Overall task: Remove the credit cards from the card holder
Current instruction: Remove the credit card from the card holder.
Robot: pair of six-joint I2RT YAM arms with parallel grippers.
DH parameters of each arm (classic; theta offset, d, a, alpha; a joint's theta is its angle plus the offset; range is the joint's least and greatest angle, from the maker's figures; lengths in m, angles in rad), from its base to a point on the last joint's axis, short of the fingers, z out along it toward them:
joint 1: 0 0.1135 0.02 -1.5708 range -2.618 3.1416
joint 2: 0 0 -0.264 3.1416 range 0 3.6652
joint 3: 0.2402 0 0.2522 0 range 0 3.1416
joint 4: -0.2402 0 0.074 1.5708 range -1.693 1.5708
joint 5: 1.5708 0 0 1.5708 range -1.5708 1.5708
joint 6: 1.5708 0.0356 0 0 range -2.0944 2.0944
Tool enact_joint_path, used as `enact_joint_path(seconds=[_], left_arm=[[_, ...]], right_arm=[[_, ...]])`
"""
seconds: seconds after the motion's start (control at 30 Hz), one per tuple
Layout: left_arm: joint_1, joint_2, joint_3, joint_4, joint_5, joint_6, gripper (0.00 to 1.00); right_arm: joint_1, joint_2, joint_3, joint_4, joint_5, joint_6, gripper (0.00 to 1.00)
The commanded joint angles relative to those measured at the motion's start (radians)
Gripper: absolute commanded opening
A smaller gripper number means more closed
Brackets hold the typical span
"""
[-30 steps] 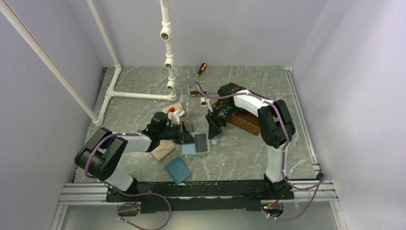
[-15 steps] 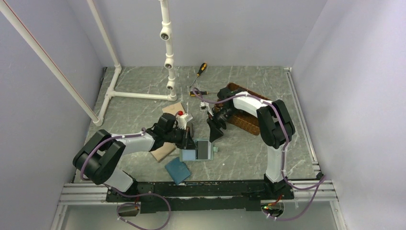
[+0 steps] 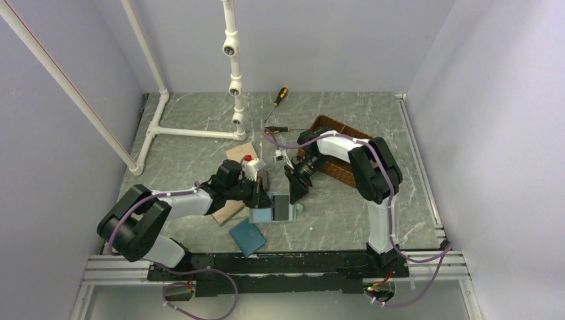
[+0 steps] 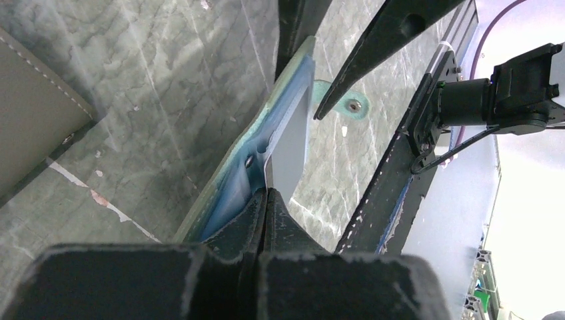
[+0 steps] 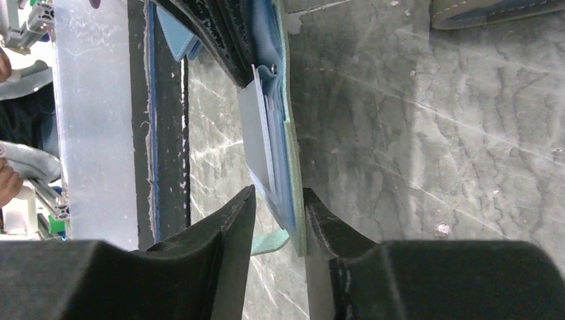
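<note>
Right claw [image 5: 278, 195] moved in; card holder [image 5: 284, 150] edge between jaws.

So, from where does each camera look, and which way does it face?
Top external: above and behind, facing down at the table; left arm and right arm show.
Left wrist: low, looking along the card holder, its grey card pinched in the shut left jaws.
Right wrist: low, facing back at it, right jaws astride its edge.
Both wrist views share the card holder, its grey card, the opposite jaws.
</note>
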Motion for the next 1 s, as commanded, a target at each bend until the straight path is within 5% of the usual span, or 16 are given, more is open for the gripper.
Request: enact_joint_path(seconds=[0.0,0.13,0.23,0.97], left_arm=[[-0.005,-0.036,-0.020,0.064,-0.023,-0.012,0.00],[-0.005,-0.050,-0.040,0.077,-0.040,-0.021,0.00],[-0.004,-0.065,-0.055,0.083,-0.047,-0.030,0.00],[0.090,-0.140,-0.146,0.117,0.015,-0.077,0.00]], right_arm=[[0.003,0.005,0.047,-0.057,-0.044,-0.063,0.28],[0.003,0.002,0.050,-0.062,-0.036,-0.064,0.07],[0.003,0.005,0.056,-0.074,-0.029,-0.071,0.00],[0.002,0.037,0.073,-0.088,0.002,-0.048,0.00]])
